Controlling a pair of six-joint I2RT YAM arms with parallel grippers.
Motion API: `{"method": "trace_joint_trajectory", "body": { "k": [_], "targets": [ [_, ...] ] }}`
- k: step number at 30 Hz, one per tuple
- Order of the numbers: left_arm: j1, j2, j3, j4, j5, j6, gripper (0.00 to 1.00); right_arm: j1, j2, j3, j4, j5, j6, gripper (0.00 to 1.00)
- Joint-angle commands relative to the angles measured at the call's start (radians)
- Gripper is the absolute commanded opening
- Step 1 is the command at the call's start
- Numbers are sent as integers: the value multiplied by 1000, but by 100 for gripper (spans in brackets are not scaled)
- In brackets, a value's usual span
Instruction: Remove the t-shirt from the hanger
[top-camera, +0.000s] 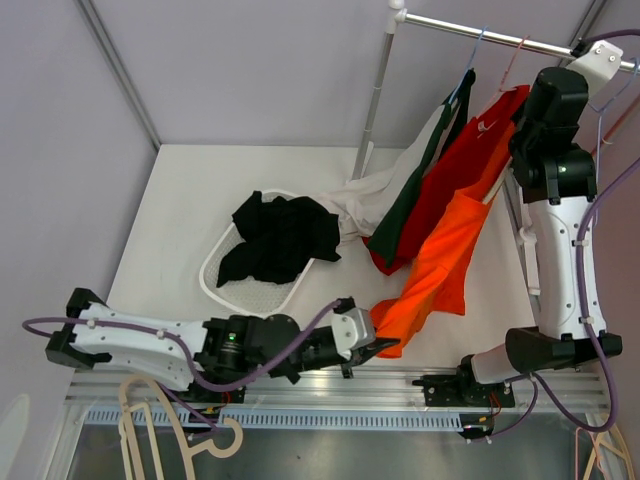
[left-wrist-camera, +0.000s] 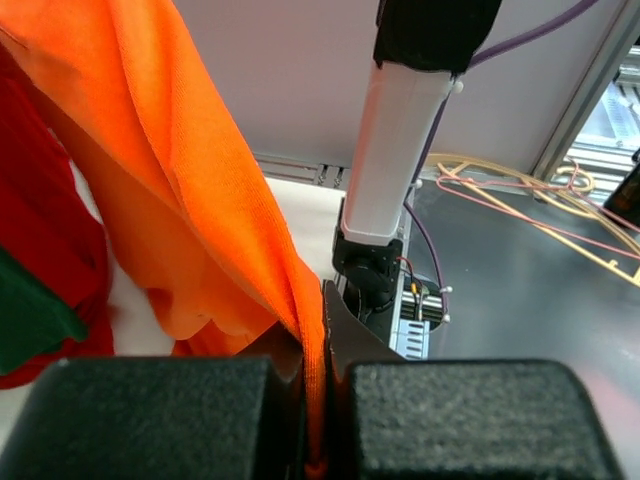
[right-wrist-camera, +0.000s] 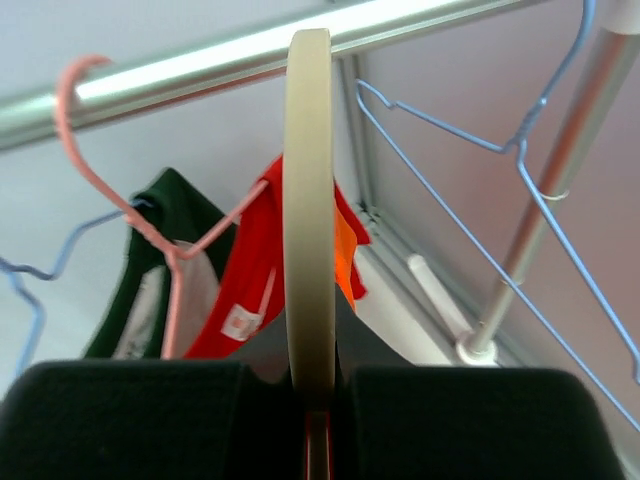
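So the white table (top-camera: 150, 230) has a metal clothes rail (top-camera: 500, 35) at the back right, and a bright orange t-shirt (top-camera: 445, 250) is stretched from up there down to the near edge. A white mesh basket (top-camera: 215, 275) holds a black garment (top-camera: 280, 235). The right gripper (right-wrist-camera: 310, 385) is clamped tight on a cream hanger (right-wrist-camera: 308, 200) at the rail. The left gripper (left-wrist-camera: 315, 400) is pinched shut on the orange shirt's hem.

Pale grey walls (top-camera: 260, 70) enclose a white table (top-camera: 170, 210), a metal rail (top-camera: 480, 32) overhead.
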Motion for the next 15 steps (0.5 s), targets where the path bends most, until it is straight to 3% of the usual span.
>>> {"method": "trace_joint_trajectory", "body": {
  "k": [1, 4, 9, 13, 14, 15],
  "targets": [
    [-28, 84, -5, 86, 93, -16, 1, -19, -23, 98, 41, -55, 71, 0],
    [-17, 156, -37, 221, 136, -32, 1, -16, -25, 176, -48, -130, 105, 0],
    [147, 308, 45, 242, 265, -104, 1, 36, -102, 184, -127, -180, 122, 0],
    [267, 428, 220, 112, 215, -142, 1, 49, -132, 206, -237, -244, 168, 0],
    [316, 487, 372, -6, 181, -165, 1, 50, -131, 221, -319, -283, 185, 0],
    [346, 518, 427, -77, 167, -185, 1, 50, -132, 236, -349, -310, 200, 0]
  ]
}}
